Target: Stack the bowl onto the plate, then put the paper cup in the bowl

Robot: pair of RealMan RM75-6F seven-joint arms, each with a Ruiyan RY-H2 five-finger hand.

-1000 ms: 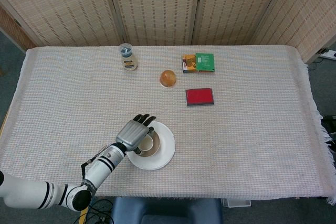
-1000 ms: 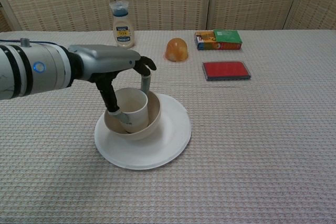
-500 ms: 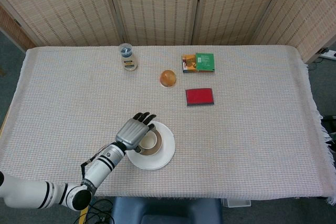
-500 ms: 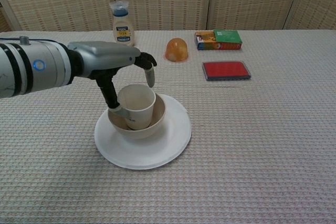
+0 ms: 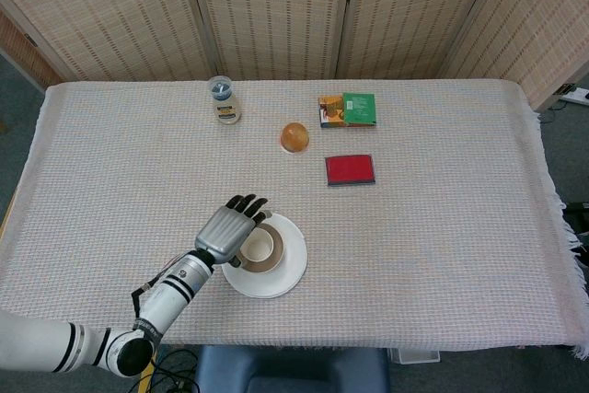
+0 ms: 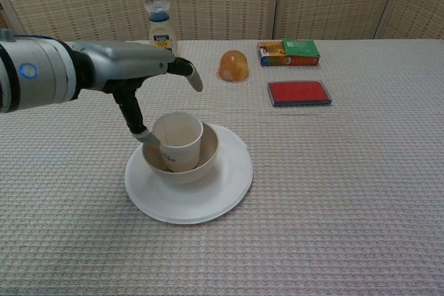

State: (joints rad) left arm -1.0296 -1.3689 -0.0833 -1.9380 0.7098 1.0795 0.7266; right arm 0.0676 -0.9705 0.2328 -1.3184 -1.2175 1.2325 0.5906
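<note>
A white plate [image 6: 232, 171] lies on the table's near left part, with a tan bowl [image 6: 210, 152] stacked on it. A paper cup [image 6: 179, 142] stands upright inside the bowl. My left hand [image 6: 139, 74] hovers over the cup's left side with its fingers [image 6: 191, 75] spread out above the cup and holding nothing. Its thumb points down, the tip close by the cup's left rim. From the head view the left hand [image 5: 230, 227] partly overlaps the bowl [image 5: 275, 260] and the plate [image 5: 293, 266]; the cup [image 5: 259, 246] shows beside it. My right hand is not in either view.
A bottle [image 6: 160, 31] stands at the back left. An orange dome-shaped object [image 6: 234, 65], a green and orange box [image 6: 288, 52] and a flat red box [image 6: 298, 93] lie further back and right. A woven screen closes off the far side.
My left hand has let go of the cup, opened its fingers and risen up and to the left. The cup has settled upright in the bowl.
</note>
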